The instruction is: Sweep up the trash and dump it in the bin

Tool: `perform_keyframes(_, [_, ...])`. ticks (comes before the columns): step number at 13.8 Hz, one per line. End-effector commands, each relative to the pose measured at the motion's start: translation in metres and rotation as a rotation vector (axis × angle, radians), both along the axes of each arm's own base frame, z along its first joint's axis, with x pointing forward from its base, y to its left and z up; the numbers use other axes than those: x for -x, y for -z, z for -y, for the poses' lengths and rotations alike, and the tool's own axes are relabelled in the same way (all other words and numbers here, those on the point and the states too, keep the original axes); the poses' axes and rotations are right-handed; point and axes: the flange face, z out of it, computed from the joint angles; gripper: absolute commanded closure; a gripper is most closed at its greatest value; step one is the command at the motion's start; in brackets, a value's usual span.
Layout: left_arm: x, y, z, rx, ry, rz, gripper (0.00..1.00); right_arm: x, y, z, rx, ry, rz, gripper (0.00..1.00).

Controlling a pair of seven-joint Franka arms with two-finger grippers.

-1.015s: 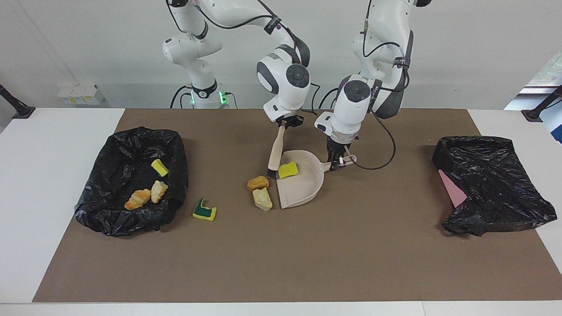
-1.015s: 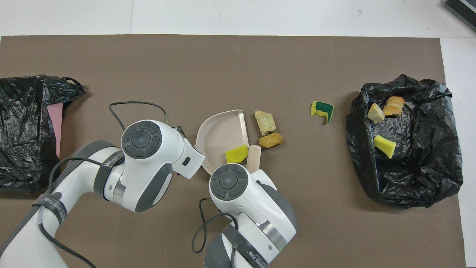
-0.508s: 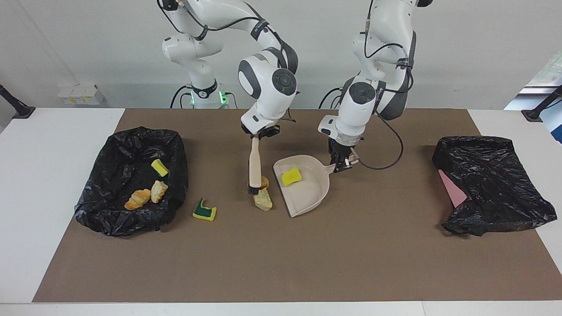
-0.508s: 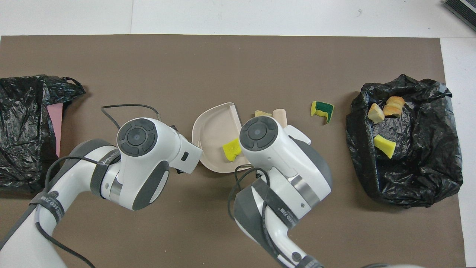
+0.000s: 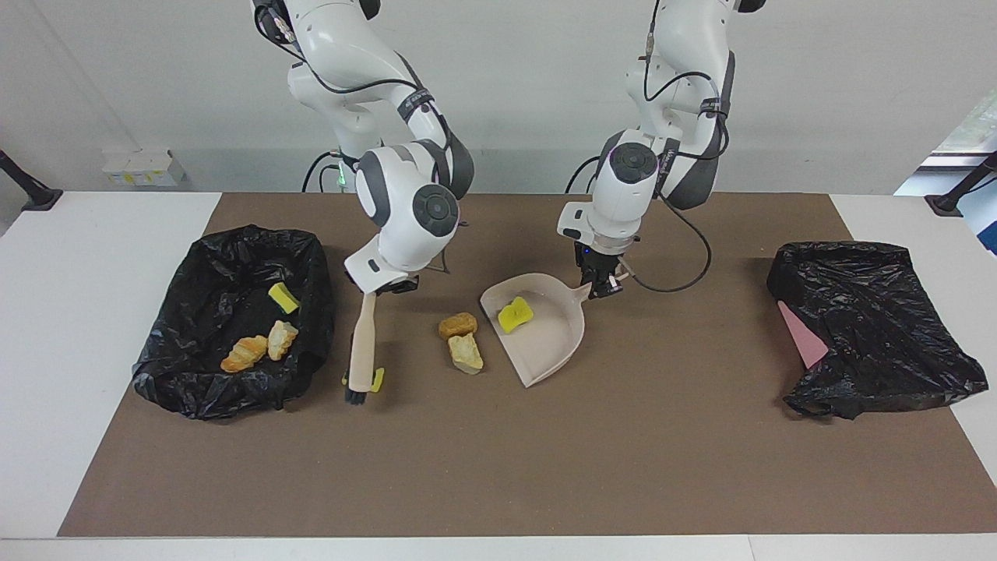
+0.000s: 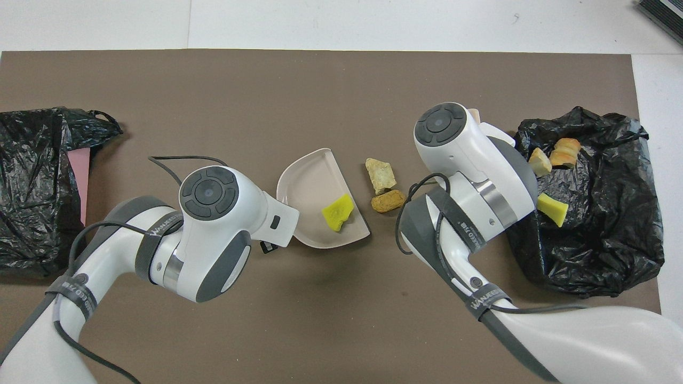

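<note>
Gripping brush and dustpan.

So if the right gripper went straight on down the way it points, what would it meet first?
The right gripper points down along the brush it holds; the bristles would press into the green-backed sponge, then the mat, though depth is unclear.

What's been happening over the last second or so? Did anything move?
The right gripper carried the brush away from the dustpan toward the right arm's end, to the green-backed sponge beside the black bag. The left gripper turned the dustpan slightly, the yellow sponge inside. Both grips stayed shut; the cork lump and bread chunk didn't move.
</note>
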Motion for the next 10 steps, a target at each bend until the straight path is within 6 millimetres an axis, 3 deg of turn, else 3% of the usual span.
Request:
perform_keyframes(1, [0.002, 0.001, 0.008, -0.014, 0.005, -0.012, 1.0, -0.013, 0.006, 0.023, 0.014, -0.02, -0.01, 1.0])
perform_keyframes(7, [0.007, 0.002, 0.013, -0.012, 0.016, -0.006, 1.0, -0.007, 0.039, 0.048, -0.018, -0.093, -0.099, 1.0])
perform_keyframes(10, [0.01, 0.001, 0.016, -0.015, 0.021, -0.011, 1.0, 0.001, 0.047, 0.039, -0.067, -0.121, -0.141, 1.0])
